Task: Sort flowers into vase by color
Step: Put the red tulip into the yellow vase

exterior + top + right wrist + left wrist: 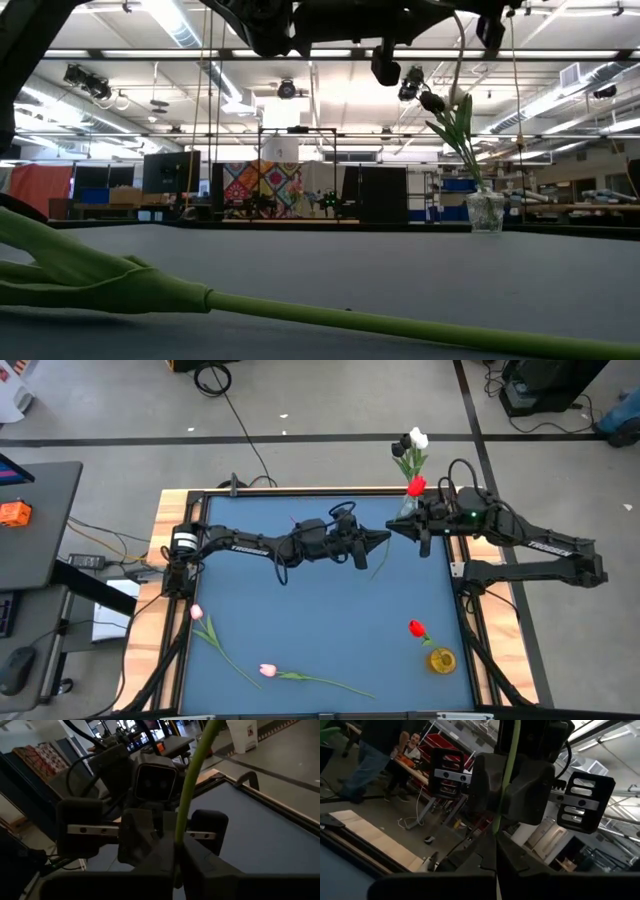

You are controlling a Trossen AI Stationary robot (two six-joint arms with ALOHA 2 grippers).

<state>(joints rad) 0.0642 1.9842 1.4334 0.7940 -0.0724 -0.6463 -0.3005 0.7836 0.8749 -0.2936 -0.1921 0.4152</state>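
left pincer [384, 539]: clamped on green stem [506, 775] | right pincer [392, 526]: clamped on same stem, above bench [320, 610] | vase [410, 506]: beside them

High cam looks straight down on the whole blue surface [320, 610] and both arms. Low cam sits right at surface level, a stem [300, 310] lying close in front, facing the room. Each wrist cam stares point-blank at the other arm's tool. High and low both catch the vase [410, 508] right of centre.
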